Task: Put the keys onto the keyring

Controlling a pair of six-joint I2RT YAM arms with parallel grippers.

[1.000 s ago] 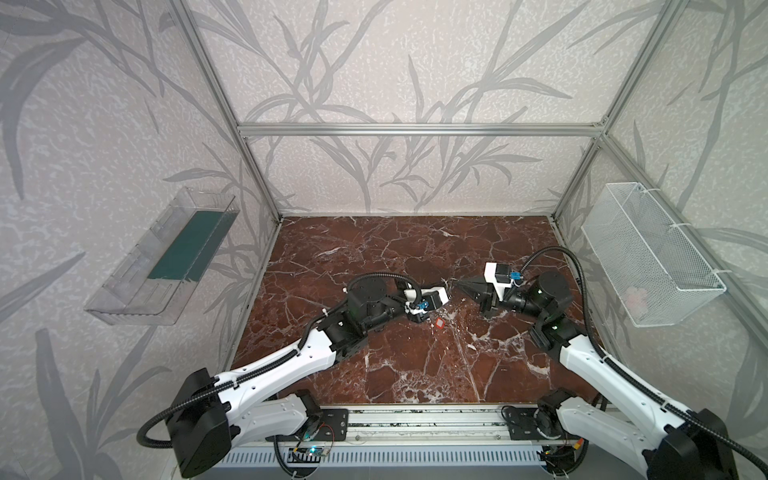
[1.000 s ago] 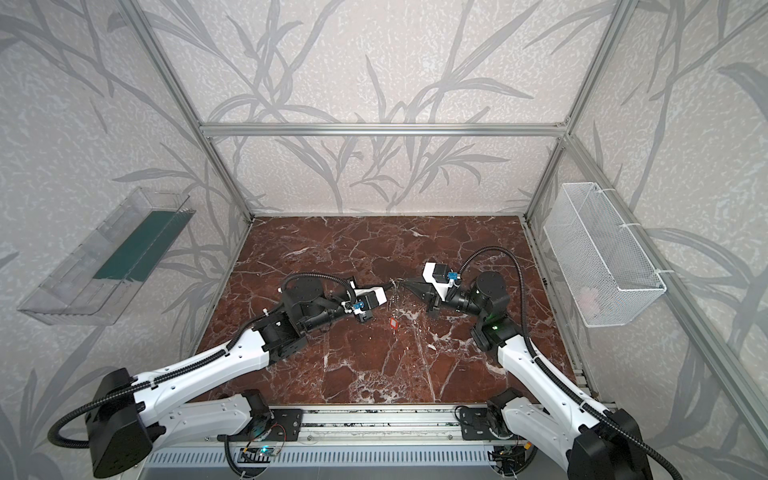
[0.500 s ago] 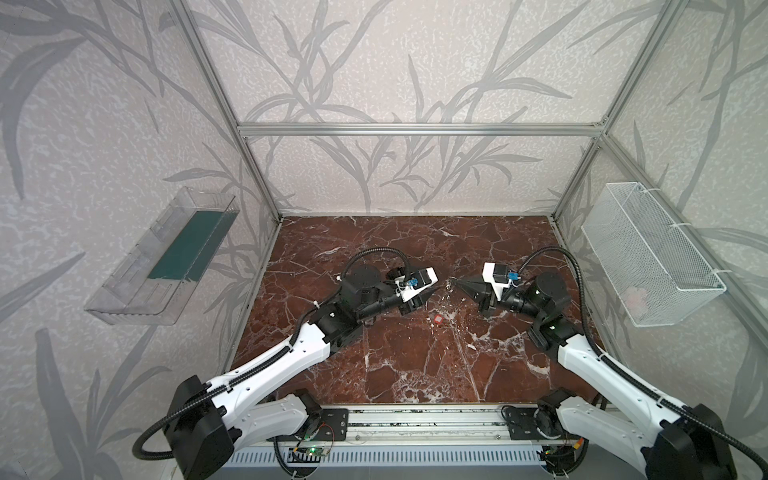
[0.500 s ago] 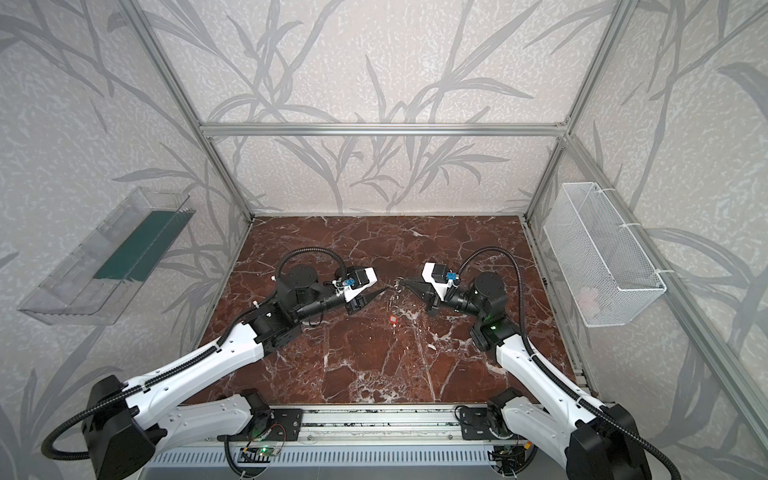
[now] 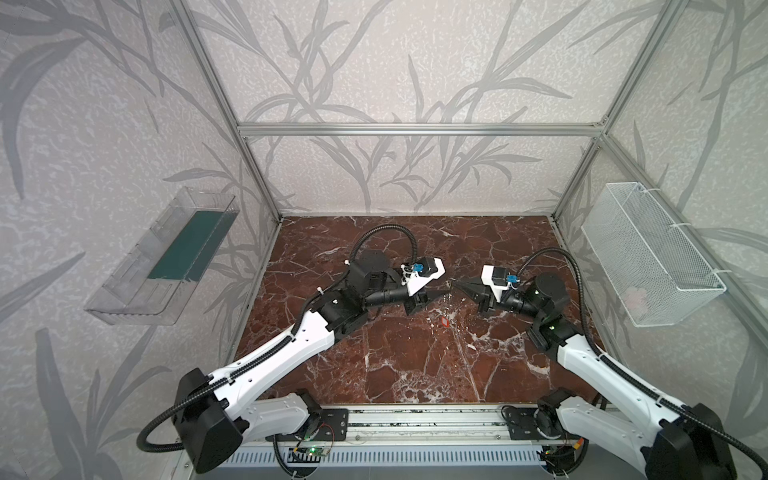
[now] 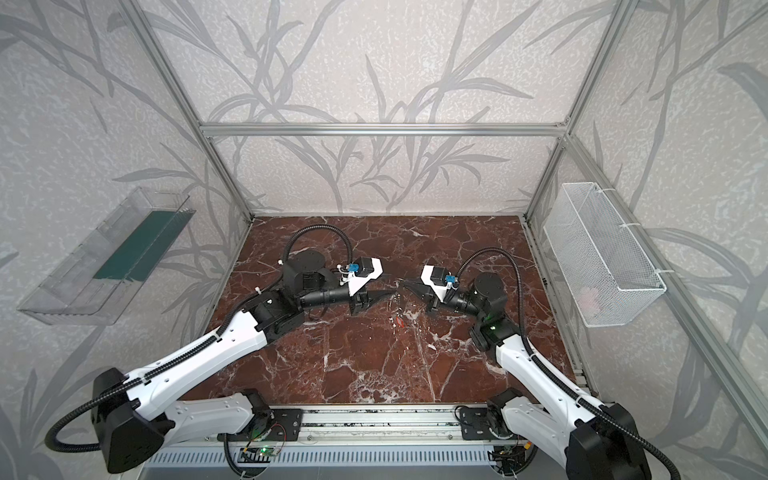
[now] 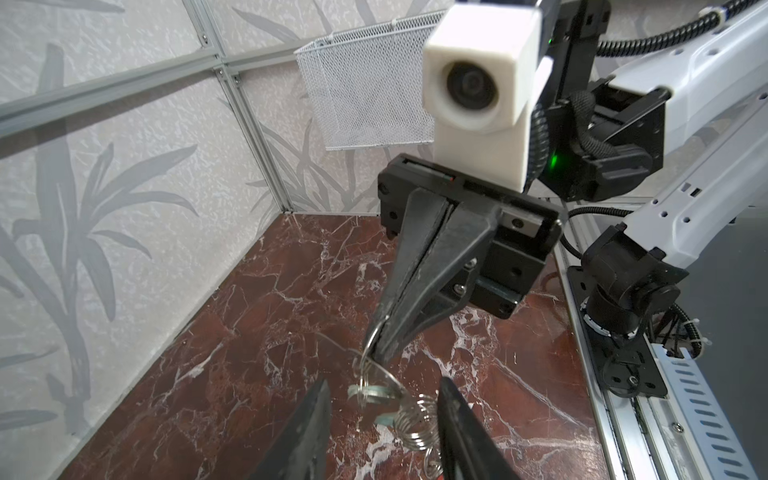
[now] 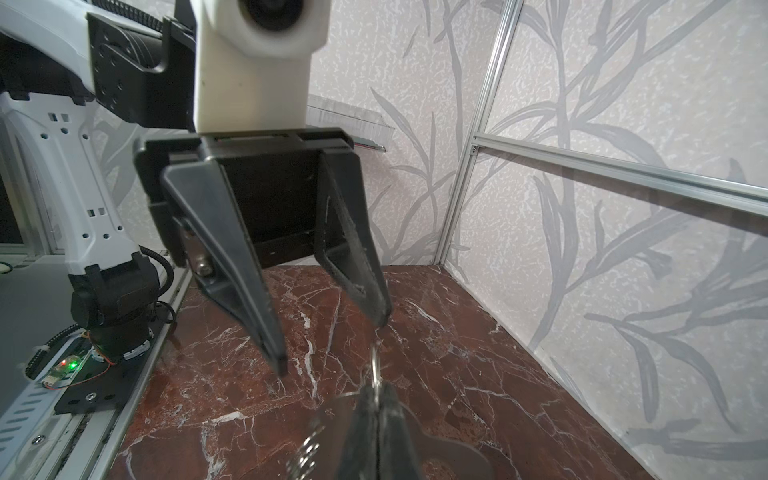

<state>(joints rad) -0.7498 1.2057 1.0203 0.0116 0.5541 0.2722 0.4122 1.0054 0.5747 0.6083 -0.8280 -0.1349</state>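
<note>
The right pincer (image 7: 379,341) grasps the keyring (image 8: 453,451) opposite the released left pincer (image 8: 332,343); the red-tagged key (image 5: 444,322) hangs from the keyring, mid-frame, just below both.

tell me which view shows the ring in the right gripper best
Left wrist view: the right gripper pinches the metal ring in plain sight, a coil spring hanging below. The right wrist view shows it only edge-on; in both top views it is too small to make out.
</note>
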